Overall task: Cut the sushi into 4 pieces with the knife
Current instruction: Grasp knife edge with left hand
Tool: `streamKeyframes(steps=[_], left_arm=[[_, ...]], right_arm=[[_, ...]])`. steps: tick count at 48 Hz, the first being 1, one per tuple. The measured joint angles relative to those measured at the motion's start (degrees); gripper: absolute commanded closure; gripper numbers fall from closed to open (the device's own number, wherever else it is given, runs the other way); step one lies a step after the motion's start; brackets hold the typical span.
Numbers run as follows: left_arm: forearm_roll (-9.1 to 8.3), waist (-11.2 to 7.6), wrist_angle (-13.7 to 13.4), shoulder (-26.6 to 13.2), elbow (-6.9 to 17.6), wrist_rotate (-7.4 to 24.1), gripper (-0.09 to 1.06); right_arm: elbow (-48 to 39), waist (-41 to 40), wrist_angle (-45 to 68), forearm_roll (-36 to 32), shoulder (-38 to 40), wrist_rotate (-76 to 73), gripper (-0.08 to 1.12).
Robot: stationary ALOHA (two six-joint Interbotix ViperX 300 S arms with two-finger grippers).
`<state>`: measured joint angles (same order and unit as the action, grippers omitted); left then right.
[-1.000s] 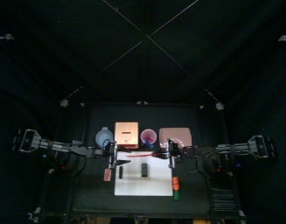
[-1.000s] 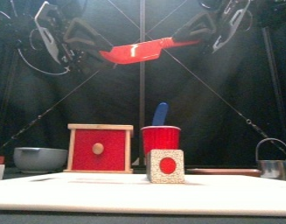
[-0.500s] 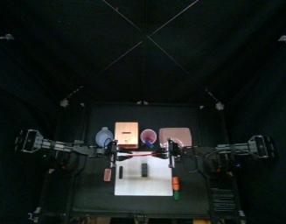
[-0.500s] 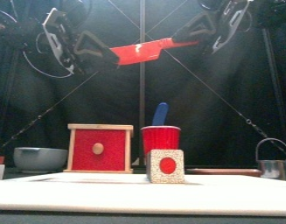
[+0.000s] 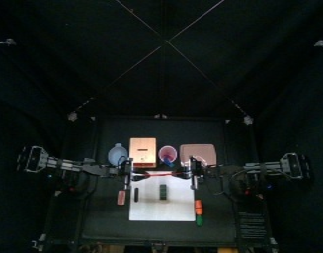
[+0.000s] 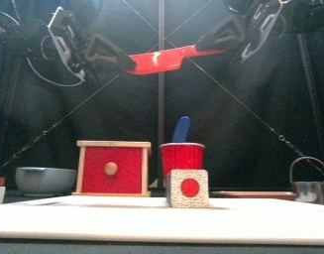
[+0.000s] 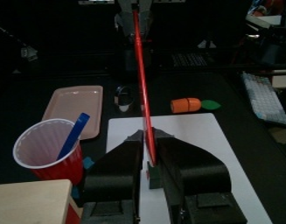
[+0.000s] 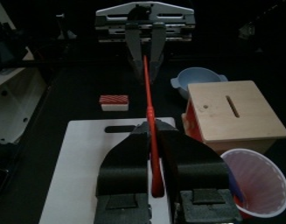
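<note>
**Knife held aloft by the right arm, sushi below**

Top view: the left gripper [image 5: 134, 174] and right gripper [image 5: 188, 173] faced each other over the back of the white board [image 5: 171, 206]. The sushi roll [image 5: 161, 185] lay on the board just in front of the line between them, and neither arm was clearly nearer.

Front view: the red knife [image 6: 162, 60] ran left to right, high above the roll. The roll's red-centred end faced the front, so the blade probably lay across its long axis.

Left wrist view: the jaws were closing around the knife.

Right wrist view: these jaws were closed on it.

Compared with half a second earlier, the knife's height looked much the same, with only a slight change of slant.
</note>
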<state>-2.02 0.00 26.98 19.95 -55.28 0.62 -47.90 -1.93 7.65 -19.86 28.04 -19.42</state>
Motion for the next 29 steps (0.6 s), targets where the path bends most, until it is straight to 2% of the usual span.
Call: streamKeyframes(steps=[13, 29], left_arm=[[-0.35, 0.0, 0.62, 0.0, 0.0, 0.0, 0.43], [-1.05, 0.44, 0.7, -0.09, -0.18, 0.0, 0.66]], right_arm=[[-0.18, -0.18, 0.62, 0.0, 0.0, 0.0, 0.91], [-1.05, -0.26, 0.53, 1.32, -0.09, -0.35, 0.91]])
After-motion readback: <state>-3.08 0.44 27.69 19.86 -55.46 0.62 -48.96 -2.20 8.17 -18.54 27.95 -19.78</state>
